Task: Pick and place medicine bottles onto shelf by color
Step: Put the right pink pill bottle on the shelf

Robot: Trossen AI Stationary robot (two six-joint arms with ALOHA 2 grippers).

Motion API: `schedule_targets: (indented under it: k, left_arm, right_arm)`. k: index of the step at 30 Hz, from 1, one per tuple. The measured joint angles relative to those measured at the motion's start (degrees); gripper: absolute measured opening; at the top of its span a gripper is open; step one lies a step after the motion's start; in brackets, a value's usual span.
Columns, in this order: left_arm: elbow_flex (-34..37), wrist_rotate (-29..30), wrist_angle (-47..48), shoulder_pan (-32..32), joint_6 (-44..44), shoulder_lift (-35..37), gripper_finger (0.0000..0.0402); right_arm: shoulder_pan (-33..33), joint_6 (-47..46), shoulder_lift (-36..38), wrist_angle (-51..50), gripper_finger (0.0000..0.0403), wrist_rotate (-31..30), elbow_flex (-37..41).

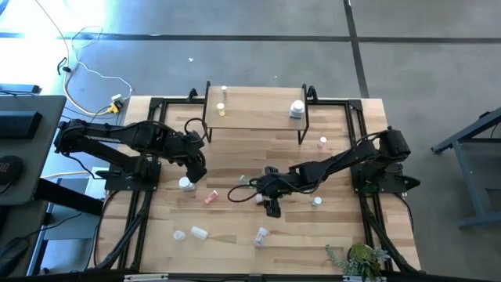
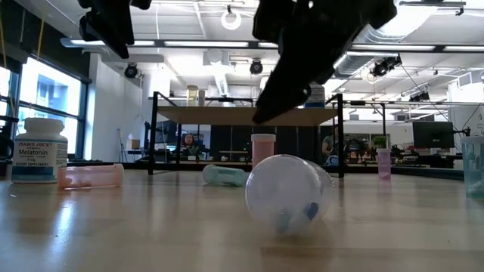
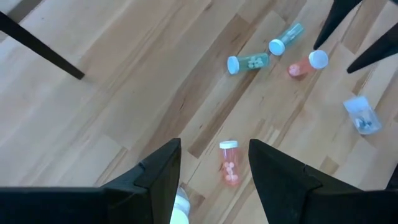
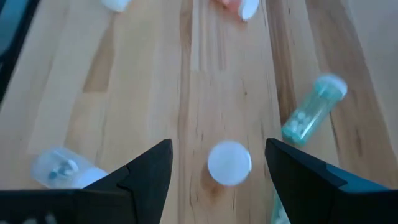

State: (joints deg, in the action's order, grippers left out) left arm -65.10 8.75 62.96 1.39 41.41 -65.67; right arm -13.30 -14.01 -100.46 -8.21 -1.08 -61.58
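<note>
Two tools hover over the desk (image 1: 235, 227), both partly open and empty. Left tool (image 1: 197, 166) hangs above a pink bottle (image 3: 229, 164) lying on its side, beside a white jar (image 1: 185, 184). Right tool (image 1: 272, 205) brackets a white-capped bottle (image 4: 229, 163), seemingly upright and untouched; it should drop straight, centred, then close gently. Shelf (image 1: 258, 117) stands behind, already holding a few bottles.
</note>
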Motion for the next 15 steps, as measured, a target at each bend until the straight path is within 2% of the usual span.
schedule_targets:
  k: [3, 10, 15]
  left_arm:
    - [0.0, 1.1, 0.0, 0.0, 0.0, 0.0, 0.0180]
    - [0.0, 2.6, 0.0, 0.0, 0.0, 0.0, 0.0180]
    - [0.0, 3.5, 0.1, 0.0, 0.0, 0.0, 0.0180]
  right_arm:
    - [0.0, -1.1, -0.5, 5.1, 0.0248, -0.1, 2.2]
    - [0.0, -0.8, -1.6, 9.8, 0.0248, -0.4, 4.8]
    - [0.0, 0.1, -2.8, 9.9, 0.0248, -1.0, 5.1]
